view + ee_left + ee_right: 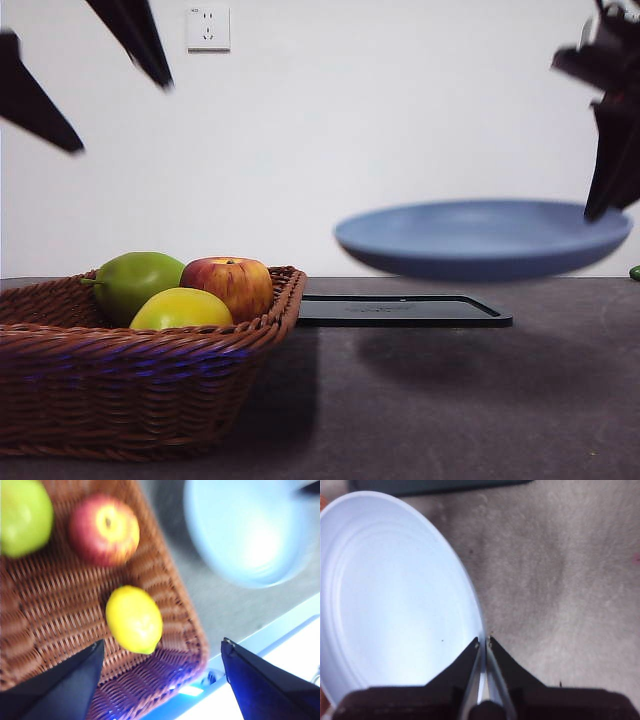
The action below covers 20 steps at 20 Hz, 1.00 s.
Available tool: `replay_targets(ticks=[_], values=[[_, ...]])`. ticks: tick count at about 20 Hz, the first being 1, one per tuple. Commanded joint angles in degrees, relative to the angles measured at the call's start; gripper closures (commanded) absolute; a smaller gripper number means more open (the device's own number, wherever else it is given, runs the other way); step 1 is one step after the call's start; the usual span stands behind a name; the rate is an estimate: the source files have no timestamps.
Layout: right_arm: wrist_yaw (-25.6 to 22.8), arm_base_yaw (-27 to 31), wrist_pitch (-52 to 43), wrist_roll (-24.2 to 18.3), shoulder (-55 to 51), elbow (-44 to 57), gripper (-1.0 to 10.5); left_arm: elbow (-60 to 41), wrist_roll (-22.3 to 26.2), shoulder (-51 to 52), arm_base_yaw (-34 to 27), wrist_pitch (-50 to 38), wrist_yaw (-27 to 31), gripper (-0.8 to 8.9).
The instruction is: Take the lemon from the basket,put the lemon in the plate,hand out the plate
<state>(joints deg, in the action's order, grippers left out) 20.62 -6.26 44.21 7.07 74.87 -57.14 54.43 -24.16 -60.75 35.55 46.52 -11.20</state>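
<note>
The yellow lemon (180, 308) lies in the brown wicker basket (130, 390) at the front left, next to a red-yellow apple (228, 287) and a green pear-like fruit (133, 282). My left gripper (162, 652) is open, high above the basket, with the lemon (134, 619) below between its jaws. My right gripper (483, 641) is shut on the rim of the grey-blue plate (390, 595). It holds the empty plate (482, 238) in the air above the table at the right. The plate also shows blurred in the left wrist view (247, 532).
A flat black tray (400, 310) lies on the dark table beside the basket, under the plate's left part. A small green thing (634, 272) shows at the right edge. A white wall with a socket (208, 29) stands behind.
</note>
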Motion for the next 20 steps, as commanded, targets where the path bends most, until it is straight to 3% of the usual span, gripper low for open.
replay_targets(ticks=[1,5,20], values=[[0.4,0.1,1.0,0.3,-2.1,-2.4,9.4,1.0,-1.9,-5.3,2.5,-2.4,0.8,4.09],[0.4,0.2,1.7,0.3,-5.5,-3.2,9.4,1.0,-2.9,-14.3,5.1,-2.5,5.1,4.09],[0.4,0.2,2.2,-0.6,-5.9,-3.3,9.4,1.0,-2.8,-28.6,5.4,-9.4,6.4,4.13]])
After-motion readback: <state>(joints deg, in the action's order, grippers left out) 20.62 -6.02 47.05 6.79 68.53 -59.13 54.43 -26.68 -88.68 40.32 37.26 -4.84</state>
